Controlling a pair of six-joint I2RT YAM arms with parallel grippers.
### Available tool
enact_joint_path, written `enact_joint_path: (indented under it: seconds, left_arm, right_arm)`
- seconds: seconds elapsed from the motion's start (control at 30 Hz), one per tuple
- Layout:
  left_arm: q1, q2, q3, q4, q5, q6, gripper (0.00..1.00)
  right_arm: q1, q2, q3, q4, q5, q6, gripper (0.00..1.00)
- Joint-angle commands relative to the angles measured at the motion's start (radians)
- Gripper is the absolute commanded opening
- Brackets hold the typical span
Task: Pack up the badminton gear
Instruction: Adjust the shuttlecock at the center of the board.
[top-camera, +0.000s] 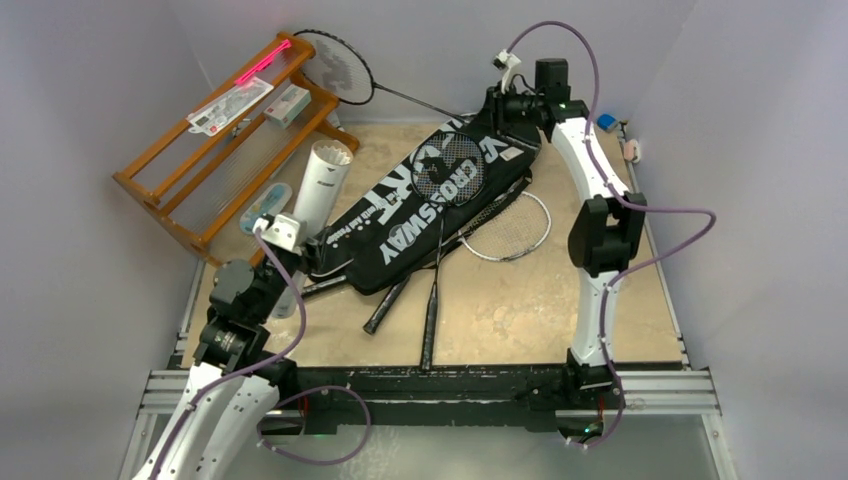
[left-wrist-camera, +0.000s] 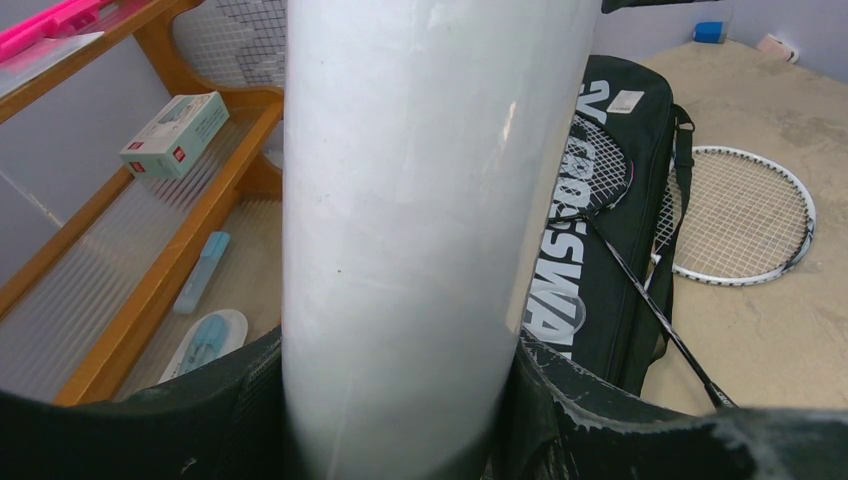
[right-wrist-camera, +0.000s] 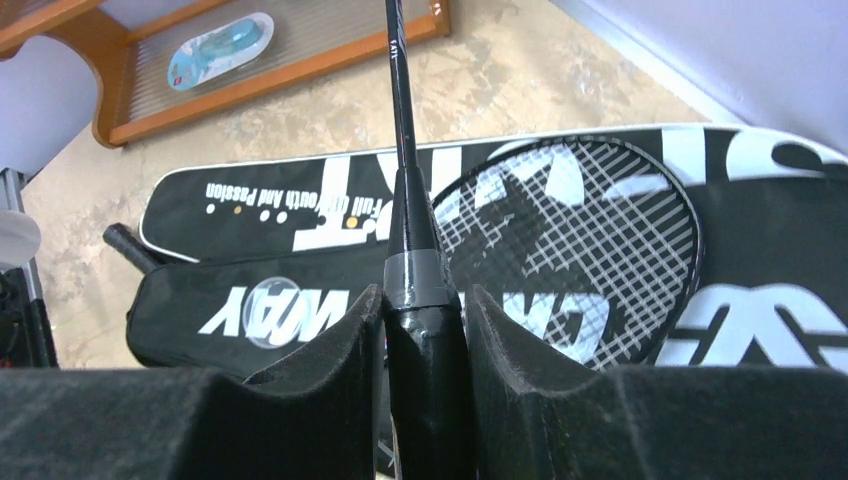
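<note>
- Now, in the top view your left jaws are clamped on the white tube, tilted beside the wooden rack; your right jaws grip a racket at the table's far edge, its head behind the rack's far end.
- In the left wrist view, the tube fills the jaws, the CROSSWAY cover to its right.
- In the right wrist view, the jaws squeeze the racket's black handle above the black covers.
</note>
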Motion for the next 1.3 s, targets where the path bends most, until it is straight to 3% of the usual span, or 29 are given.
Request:
enact_joint_path:
  seconds: [0.0,0.43,0.63,1.13,1.27]
  left_arm:
    - [0.008,0.007,0.001,0.060,0.008,-0.006,0.39]
    - [0.009,0.022,0.000,0.058,0.010,-0.003,0.39]
    - [0.009,0.023,0.002,0.059,0.010,-0.003,0.39]
    - [0.010,0.017,0.003,0.056,0.016,-0.006,0.39]
    - [0.010,0.017,0.002,0.058,0.021,-0.009,0.39]
  right_arm:
    - [-0.004,0.078,0.150,0.147,-0.077,0.010,0.00]
    - [0.039,0.295,0.217,0.233,-0.139,0.038,0.00]
    - [0.053,0.350,0.225,0.153,-0.114,-0.008,0.00]
    - [0.094,0.252,0.052,-0.055,0.048,-0.057,0.00]
    - [0.079,0.212,-0.012,-0.043,0.024,-0.065,0.00]
